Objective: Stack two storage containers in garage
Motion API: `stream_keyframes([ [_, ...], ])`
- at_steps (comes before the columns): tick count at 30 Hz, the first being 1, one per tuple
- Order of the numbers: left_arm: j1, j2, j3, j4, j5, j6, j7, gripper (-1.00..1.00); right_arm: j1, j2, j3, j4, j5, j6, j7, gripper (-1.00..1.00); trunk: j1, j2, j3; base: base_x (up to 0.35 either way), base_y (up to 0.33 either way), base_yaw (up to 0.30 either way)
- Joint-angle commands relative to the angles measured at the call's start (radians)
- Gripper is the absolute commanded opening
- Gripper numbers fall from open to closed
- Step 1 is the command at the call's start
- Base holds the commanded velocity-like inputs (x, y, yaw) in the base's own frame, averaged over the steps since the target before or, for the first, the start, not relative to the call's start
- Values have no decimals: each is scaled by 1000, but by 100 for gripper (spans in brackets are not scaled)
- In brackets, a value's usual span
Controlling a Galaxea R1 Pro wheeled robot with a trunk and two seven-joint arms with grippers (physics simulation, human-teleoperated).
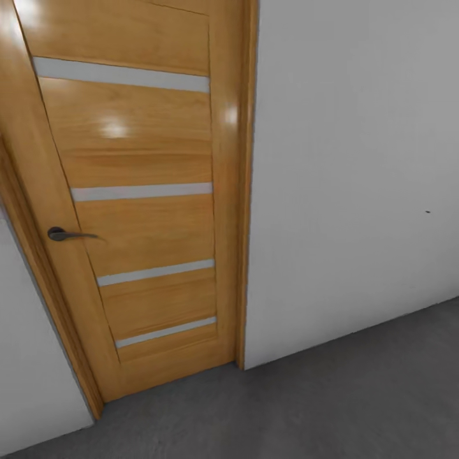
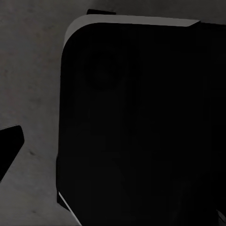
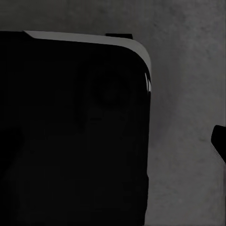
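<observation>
Grey floor (image 1: 357, 395) lies in front of a shut orange door (image 1: 140, 210) with pale stripes and a dark handle (image 1: 64, 234). White wall (image 1: 357, 166) stands beside it. Both wrist views show a big black shape over mottled grey ground; I cannot tell how the grippers stand.

Dark grey mottled floor (image 1: 357, 395).

Bright glare spots on glossy door (image 1: 127, 191); dim, murky wrist views.
</observation>
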Motion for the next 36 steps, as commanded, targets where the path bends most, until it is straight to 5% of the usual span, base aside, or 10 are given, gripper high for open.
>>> stream_keyframes([
  [1,0,0,0,0,10,0,1,100,0,0,0,0,1,-3,0,100,0,0,-1,0,0,269],
  [36,0,0,3,0,12,-2,1,100,0,0,-9,0,-2,-3,-1,100,0,0,-1,0,0,267],
])
